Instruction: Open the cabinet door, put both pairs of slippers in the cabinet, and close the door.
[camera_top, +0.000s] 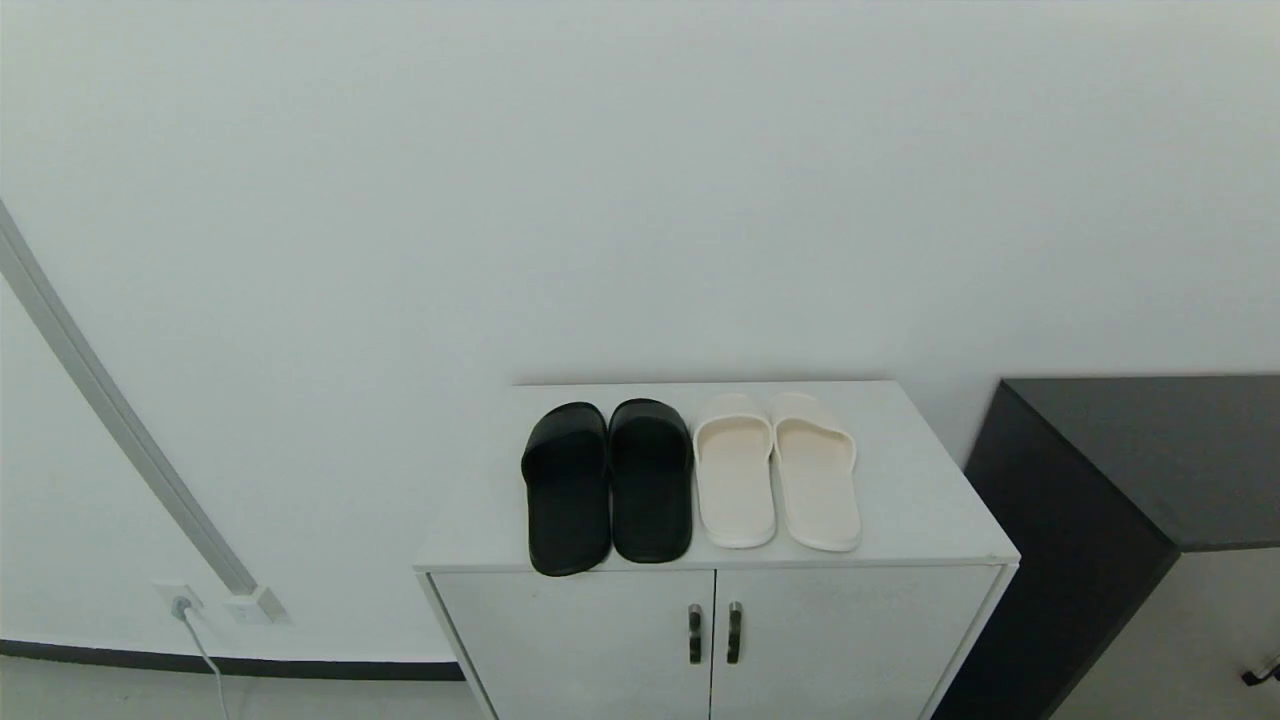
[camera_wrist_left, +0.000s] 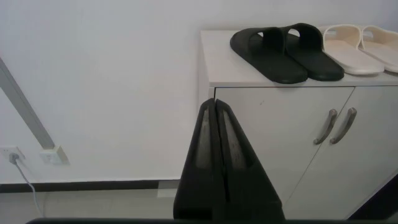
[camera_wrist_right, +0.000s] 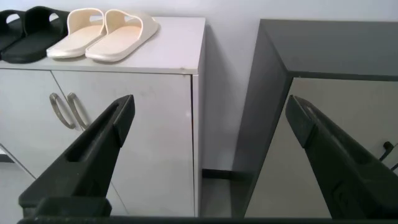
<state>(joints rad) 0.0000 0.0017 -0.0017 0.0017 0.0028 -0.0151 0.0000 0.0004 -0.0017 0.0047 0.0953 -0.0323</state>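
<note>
black slippers (camera_top: 592, 495), cream slippers (camera_top: 758, 480) atop closed cabinet (camera_top: 935, 505)

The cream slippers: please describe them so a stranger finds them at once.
Find the white two-door cabinet by the wall. Two slipper pairs lie on its top. The cream slippers are the pale pair, nearer the dark cabinet than the black slippers.
</note>
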